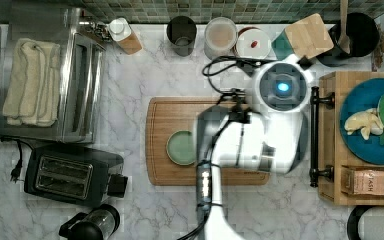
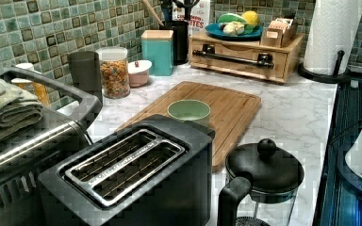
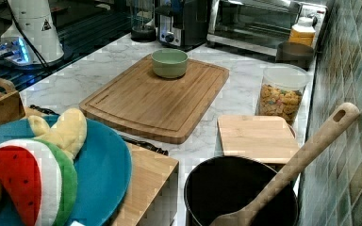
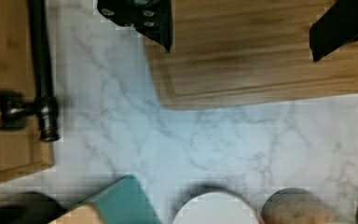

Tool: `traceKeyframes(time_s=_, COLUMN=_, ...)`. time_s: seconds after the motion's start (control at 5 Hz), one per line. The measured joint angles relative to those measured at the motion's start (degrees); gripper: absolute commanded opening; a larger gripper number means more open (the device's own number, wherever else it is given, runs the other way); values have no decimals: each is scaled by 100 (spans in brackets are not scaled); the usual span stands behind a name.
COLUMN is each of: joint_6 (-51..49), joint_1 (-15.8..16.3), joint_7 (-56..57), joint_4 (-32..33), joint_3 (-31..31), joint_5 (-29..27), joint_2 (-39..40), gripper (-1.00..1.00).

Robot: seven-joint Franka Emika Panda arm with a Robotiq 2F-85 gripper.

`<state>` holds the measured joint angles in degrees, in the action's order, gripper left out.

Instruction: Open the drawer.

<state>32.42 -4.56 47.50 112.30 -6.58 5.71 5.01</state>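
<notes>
The drawer (image 2: 239,57) is shut: in the left view its front sits flush in the low wooden box that carries the blue plate (image 2: 233,32) of toy fruit, and the long black bar handle (image 2: 233,58) stands off from that front on two posts with a gap behind it. In the top view the box stands at the top view's right edge of the marble bench (image 1: 130,90), with the handle (image 1: 314,135) facing the cutting board (image 1: 160,145). The gripper (image 4: 240,35) hangs above the corner of the board, its two black fingers (image 4: 156,21) spread apart and holding nothing. The wrist view shows the handle (image 4: 41,70) off to one side, near but apart from the fingers. So nothing of the task is done yet: the arm has to reach the bar, close on it, and pull the drawer out toward the board.
</notes>
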Motion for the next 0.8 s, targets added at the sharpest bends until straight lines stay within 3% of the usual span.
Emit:
traceKeyframes(time_s=0.4, joint_6=-84, joint_1=-666, joint_7=274, joint_4=-11, joint_3=-379, joint_5=114, joint_2=380, gripper=100)
traceKeyframes(time_s=0.8, joint_6=937, joint_1=-1122, joint_7=1119, joint_4=196, joint_3=-422, joint_5=161, joint_2=707, gripper=100)
